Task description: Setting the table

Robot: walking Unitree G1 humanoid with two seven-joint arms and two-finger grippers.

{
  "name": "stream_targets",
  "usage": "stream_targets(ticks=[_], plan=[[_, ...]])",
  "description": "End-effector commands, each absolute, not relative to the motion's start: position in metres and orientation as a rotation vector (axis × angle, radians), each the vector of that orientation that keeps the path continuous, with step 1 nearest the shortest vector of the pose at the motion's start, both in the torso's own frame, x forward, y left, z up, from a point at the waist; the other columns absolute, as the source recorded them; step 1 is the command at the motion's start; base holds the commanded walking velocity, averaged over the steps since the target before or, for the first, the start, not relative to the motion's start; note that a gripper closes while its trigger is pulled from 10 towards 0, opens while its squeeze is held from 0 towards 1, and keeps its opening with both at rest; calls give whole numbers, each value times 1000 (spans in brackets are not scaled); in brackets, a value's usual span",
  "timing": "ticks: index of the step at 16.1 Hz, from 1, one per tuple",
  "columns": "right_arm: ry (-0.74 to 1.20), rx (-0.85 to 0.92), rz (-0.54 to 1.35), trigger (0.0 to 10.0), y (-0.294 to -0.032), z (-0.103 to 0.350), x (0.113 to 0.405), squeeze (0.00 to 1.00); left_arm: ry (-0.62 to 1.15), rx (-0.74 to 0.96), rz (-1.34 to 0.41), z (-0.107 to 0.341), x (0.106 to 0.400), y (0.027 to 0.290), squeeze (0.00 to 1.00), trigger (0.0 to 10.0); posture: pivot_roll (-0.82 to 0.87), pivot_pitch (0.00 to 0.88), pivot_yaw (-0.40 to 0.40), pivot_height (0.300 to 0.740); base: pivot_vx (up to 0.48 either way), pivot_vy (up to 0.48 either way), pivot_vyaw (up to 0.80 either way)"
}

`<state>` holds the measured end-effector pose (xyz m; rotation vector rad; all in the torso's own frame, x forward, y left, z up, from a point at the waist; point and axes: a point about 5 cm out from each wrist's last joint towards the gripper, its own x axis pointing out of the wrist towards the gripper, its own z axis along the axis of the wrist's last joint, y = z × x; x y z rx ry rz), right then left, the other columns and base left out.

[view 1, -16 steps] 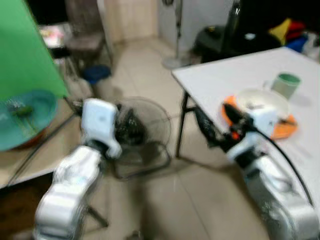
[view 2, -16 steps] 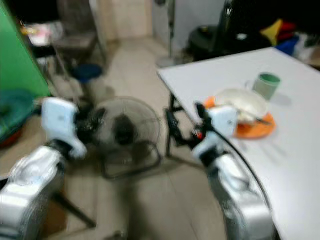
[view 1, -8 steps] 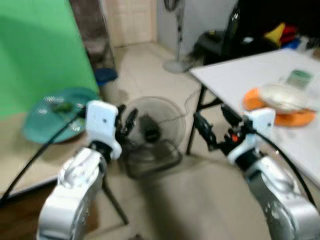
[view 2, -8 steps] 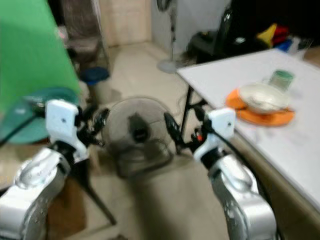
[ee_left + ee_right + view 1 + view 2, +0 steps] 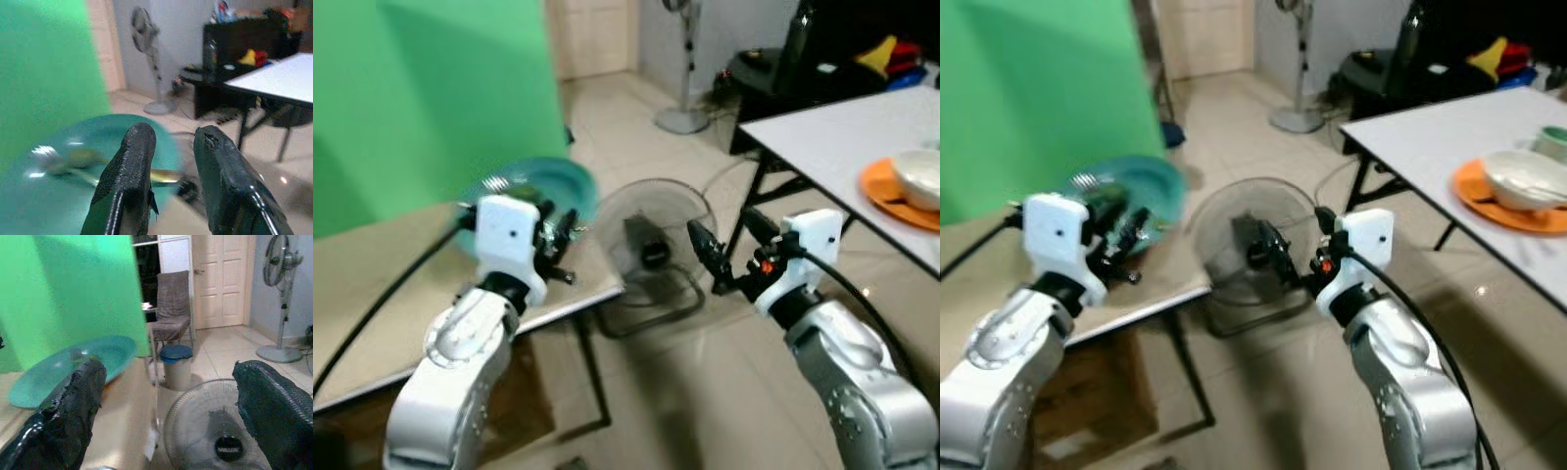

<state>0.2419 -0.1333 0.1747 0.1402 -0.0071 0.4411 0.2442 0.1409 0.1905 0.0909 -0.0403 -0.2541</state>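
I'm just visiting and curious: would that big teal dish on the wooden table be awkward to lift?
Probably. The wide, shallow teal dish looks glossy, so likely slippery for the left end effector. Cutlery lying inside could slide if it tilts. It sits near the light wooden table's edge.

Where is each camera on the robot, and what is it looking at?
Left eye view: on the head, looking down at both arms, left gripper near the teal plate.
Right eye view: beside it, same scene, with the floor fan.
Left wrist view: along the left gripper's fingers, at that plate.
Right wrist view: along the right gripper's fingers, sharing the plate and fan.
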Motion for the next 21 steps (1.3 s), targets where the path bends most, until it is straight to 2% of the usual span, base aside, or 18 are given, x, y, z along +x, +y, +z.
stream_targets(ticks=[1, 8, 12, 21], plan=[[-6, 128, 498, 10000, -125, 178, 245, 1000, -46, 103, -199, 192, 244, 153, 0, 10000, 134, 0, 20, 740, 0, 0, 800], [9, 140, 470, 10000, -128, 176, 249, 1000, -42, 125, -196, 192, 246, 151, 0, 10000, 129, 0, 27, 740, 0, 0, 800], [12, 166, 420, 10000, -133, 175, 249, 973, -25, 127, -208, 189, 250, 148, 0, 10000, 118, 0, 36, 740, 0, 0, 0], [8, 163, 391, 10000, -136, 177, 251, 929, -20, 98, -214, 187, 251, 147, 0, 10000, 113, 0, 29, 740, 307, 0, 0]])
